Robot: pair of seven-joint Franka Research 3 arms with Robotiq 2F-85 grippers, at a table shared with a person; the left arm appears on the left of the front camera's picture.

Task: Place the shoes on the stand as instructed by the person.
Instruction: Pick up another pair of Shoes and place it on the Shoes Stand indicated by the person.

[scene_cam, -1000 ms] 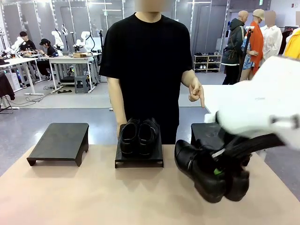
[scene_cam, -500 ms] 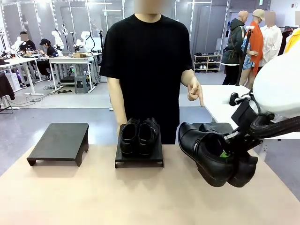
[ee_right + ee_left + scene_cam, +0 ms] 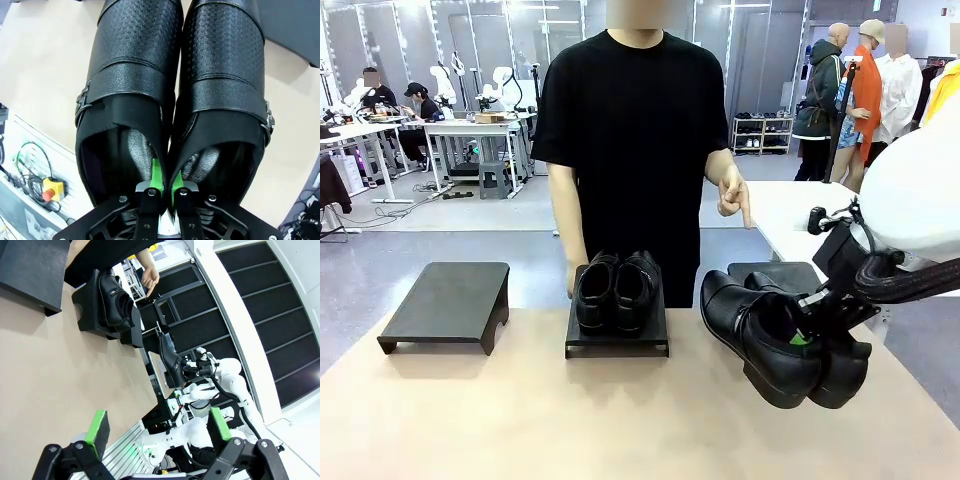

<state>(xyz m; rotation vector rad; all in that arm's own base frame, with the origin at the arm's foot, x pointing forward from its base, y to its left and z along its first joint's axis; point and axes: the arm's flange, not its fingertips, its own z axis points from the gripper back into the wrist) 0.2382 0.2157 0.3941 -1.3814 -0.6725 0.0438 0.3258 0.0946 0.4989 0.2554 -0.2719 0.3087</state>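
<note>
On the beige surface [image 3: 470, 420] in a grey-floored lab, the right claw [image 3: 163, 192] pinches two glossy black leather shoes [image 3: 780, 340] aloft, while the left claw [image 3: 157, 427] is spread.

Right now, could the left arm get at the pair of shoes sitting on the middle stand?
Probably yes. The left gripper is open and holds nothing, and bare table lies between it and the pair on the middle stand. The right gripper, clamping the other pair, stays off to the side.

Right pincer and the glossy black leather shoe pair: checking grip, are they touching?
Touching: right wrist view shows the right pincer pinching both shoes' inner walls together.
</note>
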